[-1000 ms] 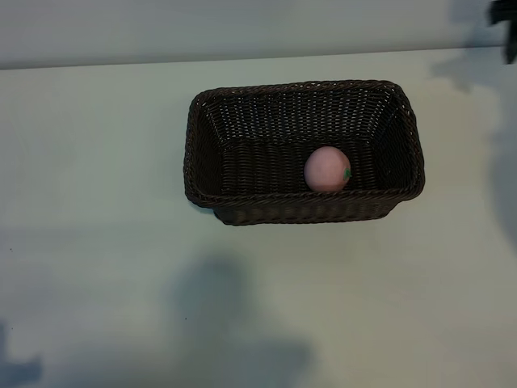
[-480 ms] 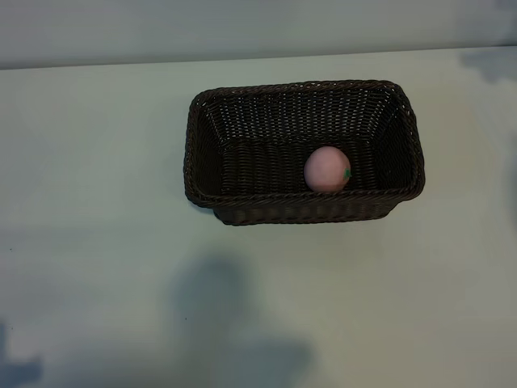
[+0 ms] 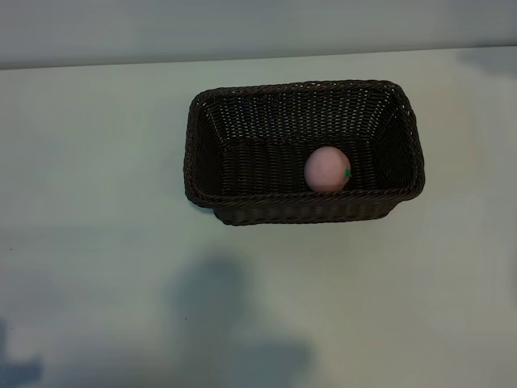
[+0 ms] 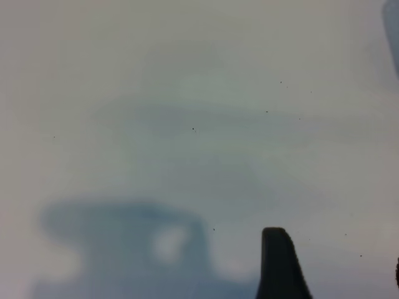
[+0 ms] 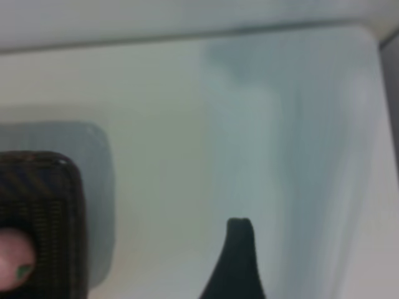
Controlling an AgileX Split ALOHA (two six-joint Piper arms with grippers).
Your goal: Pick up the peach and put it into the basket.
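While the peach [image 3: 327, 169] sits inside the wicker basket [image 3: 242, 206], toward its four o'clock corner against the near wall, both grippers are clear of it: the right gripper [image 5: 293, 261] stands wide open and empty, the left gripper [image 4: 336, 268] part-open, holding nothing.

The desk [image 3: 97, 202] is pale, almost white, with a smooth plain surface. Soft grey shadows [image 3: 234, 323] lie on its near part in the exterior view. Behind its far edge stands a light grey wall [image 3: 242, 28]. Some tiny dark specks [image 4: 193, 129] are on the surface.
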